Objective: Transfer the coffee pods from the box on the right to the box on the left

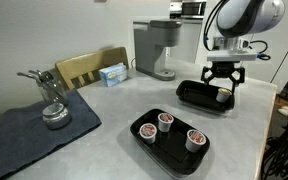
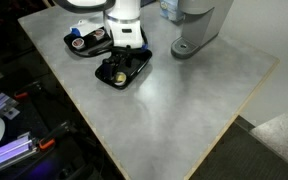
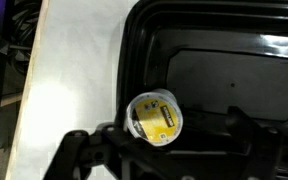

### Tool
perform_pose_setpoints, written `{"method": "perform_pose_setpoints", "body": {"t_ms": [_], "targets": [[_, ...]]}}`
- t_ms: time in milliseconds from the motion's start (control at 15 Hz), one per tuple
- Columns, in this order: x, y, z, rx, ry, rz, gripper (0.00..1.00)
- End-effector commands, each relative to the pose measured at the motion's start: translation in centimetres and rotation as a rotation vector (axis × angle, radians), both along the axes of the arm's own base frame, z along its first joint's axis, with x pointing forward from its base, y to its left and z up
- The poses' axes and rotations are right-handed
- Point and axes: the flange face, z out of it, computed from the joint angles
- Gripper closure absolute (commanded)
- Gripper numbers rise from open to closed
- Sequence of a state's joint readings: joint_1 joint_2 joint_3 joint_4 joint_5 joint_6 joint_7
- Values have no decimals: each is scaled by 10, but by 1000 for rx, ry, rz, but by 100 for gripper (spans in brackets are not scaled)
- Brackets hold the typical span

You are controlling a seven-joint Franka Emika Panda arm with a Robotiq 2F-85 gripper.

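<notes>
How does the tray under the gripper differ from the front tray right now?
The tray under the gripper holds a single yellowish pod; the front tray holds three brown-red pods. The open gripper hangs over the tray under the gripper; nothing is above the front tray. Both are shallow black trays on the grey table.

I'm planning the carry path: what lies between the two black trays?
Only a bare strip of tabletop separates the three-pod tray from the far tray under the gripper, as shown in an exterior view.
</notes>
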State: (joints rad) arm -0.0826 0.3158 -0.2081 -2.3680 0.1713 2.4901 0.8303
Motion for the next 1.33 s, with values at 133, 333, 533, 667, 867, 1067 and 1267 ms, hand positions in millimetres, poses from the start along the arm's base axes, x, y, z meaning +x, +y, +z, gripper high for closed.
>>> {"method": "perform_pose_setpoints", "body": {"t_ms": [133,333,533,667,867,1067,1267], "targets": [[-22,-13,0,35,-52,-34,0],[-25,-15,-2,53,-67,-39,0],[-25,-15,-3,67,-81,-33,0],[-23,-13,-4,74,-81,-23,0],[-21,-11,-4,78,-82,-11,34],[-22,-10,-4,79,-83,-2,54],[-20,-9,-4,79,-83,4,72]]}}
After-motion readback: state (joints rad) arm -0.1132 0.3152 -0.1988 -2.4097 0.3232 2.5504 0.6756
